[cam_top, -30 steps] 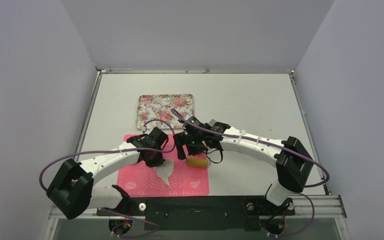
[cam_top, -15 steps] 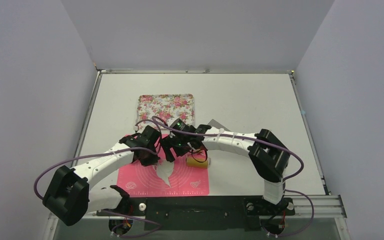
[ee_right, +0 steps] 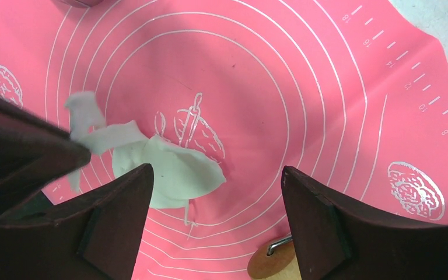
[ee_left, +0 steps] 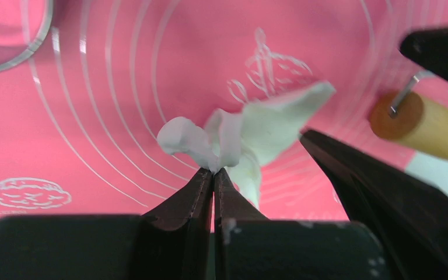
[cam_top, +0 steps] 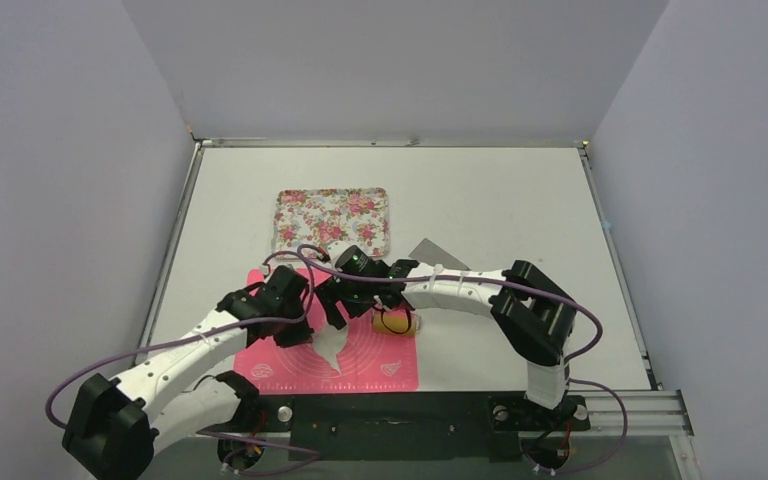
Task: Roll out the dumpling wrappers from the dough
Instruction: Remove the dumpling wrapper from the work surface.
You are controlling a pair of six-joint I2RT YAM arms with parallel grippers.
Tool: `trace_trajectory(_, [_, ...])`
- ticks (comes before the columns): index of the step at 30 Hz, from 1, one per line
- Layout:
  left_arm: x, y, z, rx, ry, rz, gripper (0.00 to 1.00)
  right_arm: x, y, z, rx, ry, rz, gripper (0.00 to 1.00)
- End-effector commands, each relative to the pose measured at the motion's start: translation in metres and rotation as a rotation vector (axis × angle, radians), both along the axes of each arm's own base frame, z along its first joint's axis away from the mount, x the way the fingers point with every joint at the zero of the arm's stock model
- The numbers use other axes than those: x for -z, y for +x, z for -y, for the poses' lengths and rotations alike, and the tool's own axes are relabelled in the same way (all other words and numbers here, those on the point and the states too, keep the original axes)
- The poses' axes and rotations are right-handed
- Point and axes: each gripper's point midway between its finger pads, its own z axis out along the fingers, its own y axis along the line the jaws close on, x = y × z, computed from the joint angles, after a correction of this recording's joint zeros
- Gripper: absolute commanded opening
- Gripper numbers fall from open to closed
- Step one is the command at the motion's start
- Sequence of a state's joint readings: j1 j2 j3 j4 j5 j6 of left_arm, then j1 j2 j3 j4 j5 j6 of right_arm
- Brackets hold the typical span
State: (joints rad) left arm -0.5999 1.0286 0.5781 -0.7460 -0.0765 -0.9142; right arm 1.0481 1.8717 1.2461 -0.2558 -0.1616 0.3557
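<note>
Update on the dough [ee_left: 262, 125]: it's a thin, white, ragged piece, crumpled and folded over itself at one end. At the other end there's a broader, flatter flap. In my right wrist view the flap has a smooth curved edge and seems to lie flat on the pink mat [ee_right: 326, 87], and a twisted strip climbs away from it.

What's changed from a second ago:
- **Left arm:** my left gripper [ee_left: 213, 172] had its jaws a touch apart then, and they've since closed the last bit. The arm has also drawn back toward its base.
- **Right arm:** my right gripper [ee_right: 216, 175] was beside the rolling pin [ee_left: 431, 125] and has slid a little closer to the dough, and the pin still lies uncovered.
- **Dough:** in the top view it sits in about the same spot on the mat.

My left jaws are pressed together, pinching the crumpled end right at their tips. The rest of the piece fans out ahead of the tips.

My right jaws are spread wide and hold nothing. The flap lies below them, partly in the gap, up against the finger nearer my left gripper. The other finger is over bare mat.

The rolling pin is off to one side of my left fingertips and the metal ring cutter [ee_left: 35, 45] is off to the other. Both are apart from the dough.
</note>
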Motion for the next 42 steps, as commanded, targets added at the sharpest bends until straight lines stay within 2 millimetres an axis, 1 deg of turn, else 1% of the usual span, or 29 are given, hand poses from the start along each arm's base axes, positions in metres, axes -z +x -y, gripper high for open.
trace_trajectory(1, [-0.023, -0.025, 0.032, 0.146, -0.147, -0.010, 0.00, -0.037, 0.012, -0.011, 0.033, 0.098, 0.085, 0.76])
trace_trajectory(2, [-0.030, -0.027, 0.038, 0.170, -0.168, 0.000, 0.00, -0.037, 0.012, -0.010, 0.034, 0.098, 0.083, 0.76])
trace_trajectory(3, [-0.033, -0.035, 0.046, 0.222, -0.172, -0.002, 0.00, -0.038, 0.010, -0.009, 0.035, 0.101, 0.079, 0.76])
trace_trajectory(4, [-0.040, -0.037, 0.051, 0.241, -0.179, 0.004, 0.00, -0.039, 0.010, -0.009, 0.036, 0.104, 0.078, 0.76])
trace_trajectory(5, [-0.043, -0.045, 0.059, 0.296, -0.177, 0.012, 0.00, -0.041, 0.009, -0.008, 0.039, 0.108, 0.080, 0.76])
trace_trajectory(6, [-0.050, -0.045, 0.067, 0.316, -0.195, 0.033, 0.00, -0.042, 0.009, -0.007, 0.046, 0.112, 0.078, 0.76])
trace_trajectory(7, [-0.054, -0.052, 0.075, 0.363, -0.205, 0.041, 0.00, -0.043, 0.009, -0.004, 0.054, 0.117, 0.083, 0.76])
trace_trajectory(8, [-0.061, -0.052, 0.084, 0.384, -0.232, 0.058, 0.00, -0.041, 0.008, -0.001, 0.057, 0.113, 0.079, 0.76])
trace_trajectory(9, [-0.061, -0.056, 0.089, 0.408, -0.237, 0.056, 0.00, -0.044, 0.007, 0.000, 0.057, 0.119, 0.081, 0.76])
trace_trajectory(10, [-0.063, -0.056, 0.092, 0.413, -0.246, 0.061, 0.00, -0.041, 0.006, 0.002, 0.057, 0.112, 0.081, 0.76])
trace_trajectory(13, [-0.060, -0.056, 0.092, 0.401, -0.224, 0.050, 0.00, -0.032, 0.004, 0.004, 0.028, 0.067, 0.100, 0.76])
trace_trajectory(16, [-0.054, -0.054, 0.081, 0.357, -0.174, 0.043, 0.00, -0.022, 0.003, 0.001, -0.046, 0.028, 0.143, 0.76])
trace_trajectory(17, [-0.054, -0.053, 0.079, 0.337, -0.167, 0.045, 0.00, -0.016, 0.002, 0.000, -0.068, 0.011, 0.146, 0.76])
trace_trajectory(18, [-0.053, -0.051, 0.074, 0.317, -0.144, 0.048, 0.00, -0.015, 0.001, -0.003, -0.102, 0.007, 0.158, 0.76])
trace_trajectory(19, [-0.054, -0.050, 0.073, 0.293, -0.144, 0.050, 0.00, -0.010, 0.000, -0.004, -0.125, -0.005, 0.156, 0.76])
trace_trajectory(22, [-0.053, -0.045, 0.065, 0.241, -0.129, 0.067, 0.00, -0.008, -0.002, -0.015, -0.186, 0.004, 0.175, 0.76])
trace_trajectory(23, [-0.052, -0.045, 0.063, 0.224, -0.126, 0.064, 0.00, -0.010, -0.002, -0.020, -0.199, 0.011, 0.185, 0.76])
trace_trajectory(24, [-0.052, -0.044, 0.061, 0.213, -0.126, 0.072, 0.00, -0.004, -0.002, -0.022, -0.204, -0.003, 0.177, 0.76])
trace_trajectory(25, [-0.052, -0.044, 0.060, 0.200, -0.127, 0.071, 0.00, -0.009, -0.002, -0.029, -0.213, 0.003, 0.185, 0.76])
trace_trajectory(26, [-0.053, -0.043, 0.059, 0.191, -0.130, 0.077, 0.00, 0.000, -0.006, -0.031, -0.224, -0.019, 0.174, 0.76])
trace_trajectory(27, [-0.054, -0.043, 0.059, 0.183, -0.133, 0.078, 0.00, 0.000, -0.006, -0.035, -0.232, -0.020, 0.180, 0.76])
trace_trajectory(28, [-0.056, -0.042, 0.060, 0.182, -0.140, 0.084, 0.00, 0.009, -0.007, -0.035, -0.232, -0.045, 0.183, 0.76])
trace_trajectory(29, [-0.057, -0.042, 0.060, 0.181, -0.146, 0.085, 0.00, 0.012, -0.007, -0.036, -0.230, -0.055, 0.188, 0.76])
trace_trajectory(30, [-0.058, -0.042, 0.061, 0.181, -0.154, 0.089, 0.00, 0.020, -0.007, -0.035, -0.226, -0.080, 0.191, 0.76])
trace_trajectory(33, [-0.064, -0.042, 0.067, 0.192, -0.191, 0.102, 0.00, 0.033, -0.003, -0.030, -0.199, -0.132, 0.202, 0.76])
trace_trajectory(34, [-0.066, -0.042, 0.069, 0.198, -0.201, 0.106, 0.00, 0.037, 0.002, -0.026, -0.170, -0.159, 0.220, 0.76])
trace_trajectory(37, [-0.069, -0.045, 0.077, 0.227, -0.238, 0.110, 0.00, 0.041, 0.016, -0.016, -0.085, -0.208, 0.266, 0.76])
trace_trajectory(42, [-0.078, -0.050, 0.085, 0.276, -0.276, 0.120, 0.00, 0.045, 0.025, -0.009, -0.016, -0.229, 0.272, 0.76])
